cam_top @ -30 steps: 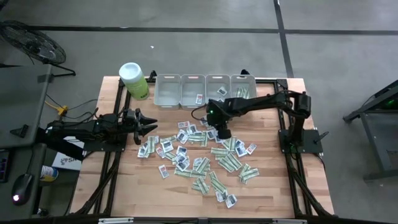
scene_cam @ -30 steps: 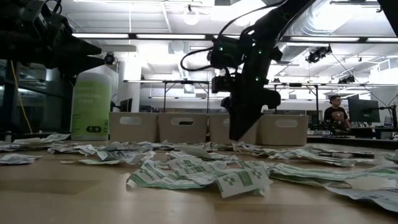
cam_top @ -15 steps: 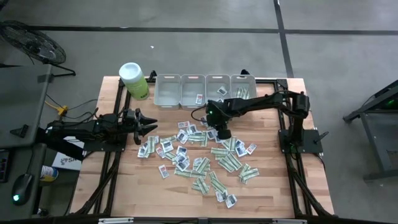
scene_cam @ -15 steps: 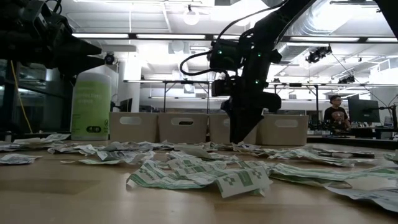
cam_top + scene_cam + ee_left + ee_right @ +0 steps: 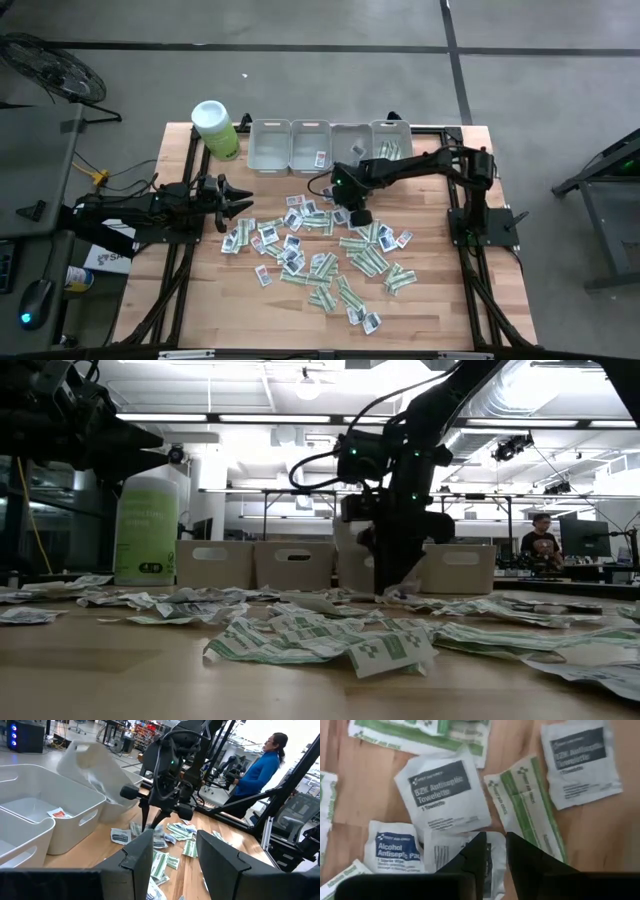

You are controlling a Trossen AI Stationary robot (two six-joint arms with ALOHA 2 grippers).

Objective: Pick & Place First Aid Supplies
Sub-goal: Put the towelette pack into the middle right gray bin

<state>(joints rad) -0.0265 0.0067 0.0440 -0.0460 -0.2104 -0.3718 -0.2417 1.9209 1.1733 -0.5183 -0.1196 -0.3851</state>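
My right gripper (image 5: 493, 851) is down on the scatter, its fingers nearly pinched together over a white paper packet (image 5: 451, 854) directly beneath them; whether I have actually gripped it I cannot tell. Most small flat paper packets (image 5: 325, 250) lie spread around and before me. Behind me, the grey rectangular plastic bins (image 5: 330, 146) hold only a few. My left gripper (image 5: 238, 201) waits partly open.
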